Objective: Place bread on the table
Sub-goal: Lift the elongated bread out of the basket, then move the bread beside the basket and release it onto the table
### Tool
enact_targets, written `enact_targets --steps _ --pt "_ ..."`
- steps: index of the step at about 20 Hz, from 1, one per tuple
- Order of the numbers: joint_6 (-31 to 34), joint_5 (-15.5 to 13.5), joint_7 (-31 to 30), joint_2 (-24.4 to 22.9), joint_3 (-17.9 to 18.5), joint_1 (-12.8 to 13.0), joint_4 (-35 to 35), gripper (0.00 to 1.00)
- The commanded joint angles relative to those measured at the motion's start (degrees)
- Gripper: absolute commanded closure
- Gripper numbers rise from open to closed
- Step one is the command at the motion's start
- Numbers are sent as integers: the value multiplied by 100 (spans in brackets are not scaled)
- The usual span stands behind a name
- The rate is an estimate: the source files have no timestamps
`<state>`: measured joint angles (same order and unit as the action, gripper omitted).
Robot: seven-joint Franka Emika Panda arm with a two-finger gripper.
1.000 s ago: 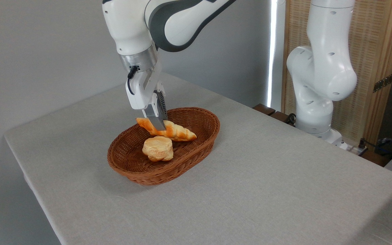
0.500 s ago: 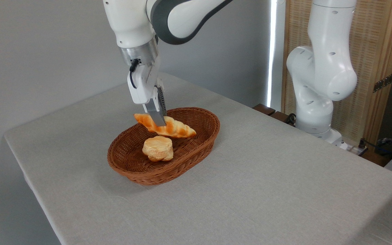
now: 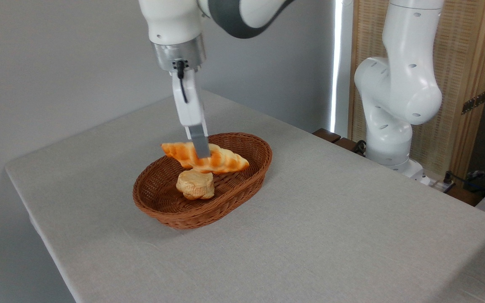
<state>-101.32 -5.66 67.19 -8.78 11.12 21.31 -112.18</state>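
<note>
The bread point(image 3: 221, 161), a long golden-orange ridged loaf with pointed ends, hangs in the air above the brown wicker basket point(image 3: 242, 185). My gripper point(image 3: 201, 155) is shut on the loaf's middle, coming down from above, and its near finger covers part of the crust. The light grey-beige table point(image 3: 331, 227) spreads out all around the basket.
A small round pale bun point(image 3: 195, 184) lies inside the basket, just under the lifted loaf. The arm's white base point(image 3: 394, 105) stands at the table's far right edge, in front of a wooden screen. Cables lie at the far right.
The gripper has risen and turned about its axis, lifting the bread out of the basket; the loaf has shifted slightly right and now hangs more level.
</note>
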Motion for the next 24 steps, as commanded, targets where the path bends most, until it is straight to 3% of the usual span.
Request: enact_targets --steps 1,6,11,14,16,18,24 --pt "95 -59 13 -28 513 40 73 74" --pt "95 170 40 16 1094 31 64 74" --pt "121 179 127 51 1507 31 55 70" --pt "121 266 128 122 1525 31 20 47" --pt "121 328 128 122 1542 31 20 0" --pt "121 311 128 139 1736 40 29 0" --pt "130 311 128 201 1745 48 38 0"
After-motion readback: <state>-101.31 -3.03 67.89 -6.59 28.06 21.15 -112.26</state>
